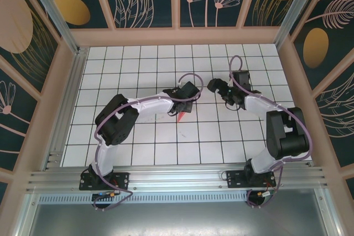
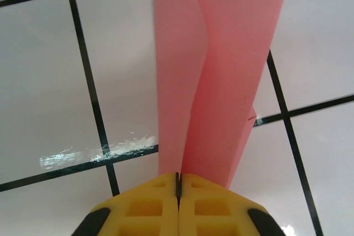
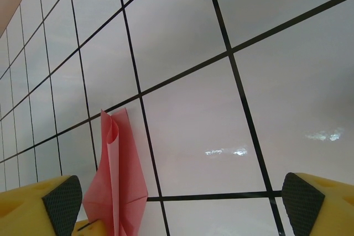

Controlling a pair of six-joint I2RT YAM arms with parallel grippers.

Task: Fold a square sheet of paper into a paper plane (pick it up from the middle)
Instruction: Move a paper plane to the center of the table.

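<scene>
We note the left fingers [image 2: 146, 205] clenched on one end of the paper plane [image 2: 215, 70], whose long axis runs straight out ahead of them over the table [image 2: 44, 81]. The right fingers [image 3: 61, 203] are spread wide and empty. The plane lies off their left side, so we judge the left arm nearer.

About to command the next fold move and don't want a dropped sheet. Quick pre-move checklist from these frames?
1. Grip: left gripper shut on the folded pink paper: ok.
2. Layers: pinched together between its yellow fingers: ok.
3. Free hand: right gripper open, nothing between its pads: ok.
4. Clearance: the two grippers apart, not touching, in the top view: ok.
5. Lift: paper off the tiled table: cannot tell.
6. Folds even and finished: cannot tell.
</scene>
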